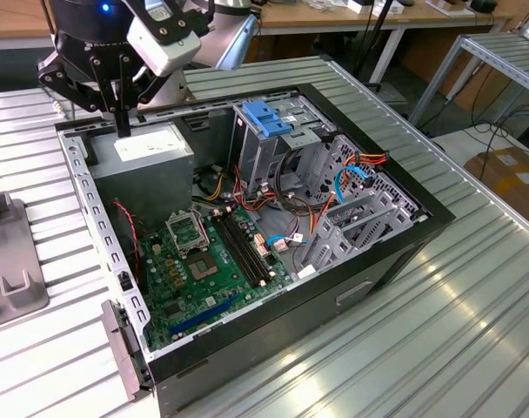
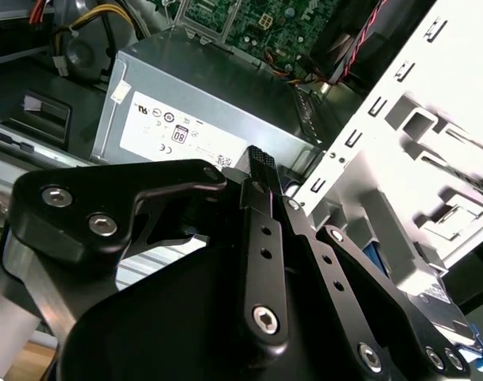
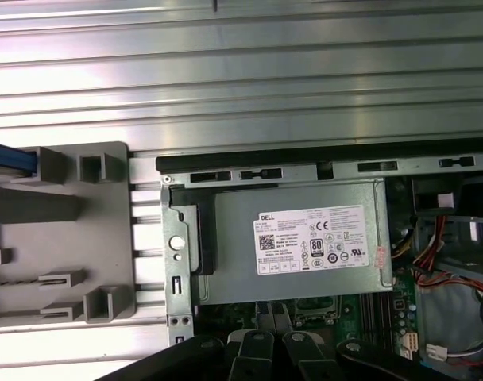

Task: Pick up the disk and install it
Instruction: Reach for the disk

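My gripper [image 1: 123,127] hangs above the grey power supply [image 1: 147,150] at the back corner of the open computer case, on the exterior view's left. Its black fingers are pressed together with nothing between them, as both wrist views show [image 3: 272,312] [image 2: 261,159]. A blue strip that looks like the disk [image 3: 6,159] lies in the grey fixture [image 3: 98,238] outside the case. In the second wrist view a blue-framed piece with a silver label, apparently the same disk [image 2: 450,316], lies beyond the case's perforated rail. The gripper is apart from it.
The case [image 1: 395,252] lies open on a ribbed metal table [image 1: 473,331]. Inside are the green motherboard [image 1: 204,279], a metal drive cage with a broad blue bracket [image 1: 267,115] on top, and several loose cables [image 1: 356,170]. The grey fixture [image 1: 10,261] sits on the exterior view's left.
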### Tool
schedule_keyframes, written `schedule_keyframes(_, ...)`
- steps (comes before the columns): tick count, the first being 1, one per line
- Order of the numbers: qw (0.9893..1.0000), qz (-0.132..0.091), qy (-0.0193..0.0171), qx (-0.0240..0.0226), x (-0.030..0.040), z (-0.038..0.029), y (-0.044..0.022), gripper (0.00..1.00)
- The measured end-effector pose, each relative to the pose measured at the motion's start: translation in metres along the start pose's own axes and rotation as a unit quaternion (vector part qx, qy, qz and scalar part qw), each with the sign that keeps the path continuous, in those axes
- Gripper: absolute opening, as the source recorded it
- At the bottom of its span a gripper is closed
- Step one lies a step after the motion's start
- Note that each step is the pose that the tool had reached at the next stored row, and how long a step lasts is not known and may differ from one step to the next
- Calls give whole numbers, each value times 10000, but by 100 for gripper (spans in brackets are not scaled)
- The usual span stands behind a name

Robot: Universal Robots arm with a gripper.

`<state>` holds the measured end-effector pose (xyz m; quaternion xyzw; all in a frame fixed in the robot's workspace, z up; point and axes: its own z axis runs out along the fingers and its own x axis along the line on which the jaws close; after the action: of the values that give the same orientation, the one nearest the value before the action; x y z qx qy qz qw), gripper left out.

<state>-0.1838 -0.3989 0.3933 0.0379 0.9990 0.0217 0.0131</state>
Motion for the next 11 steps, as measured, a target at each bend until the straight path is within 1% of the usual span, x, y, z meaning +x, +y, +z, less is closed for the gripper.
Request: schedule_keyframes(11, 10000, 0, 0, 0, 71, -2, -5, 10)
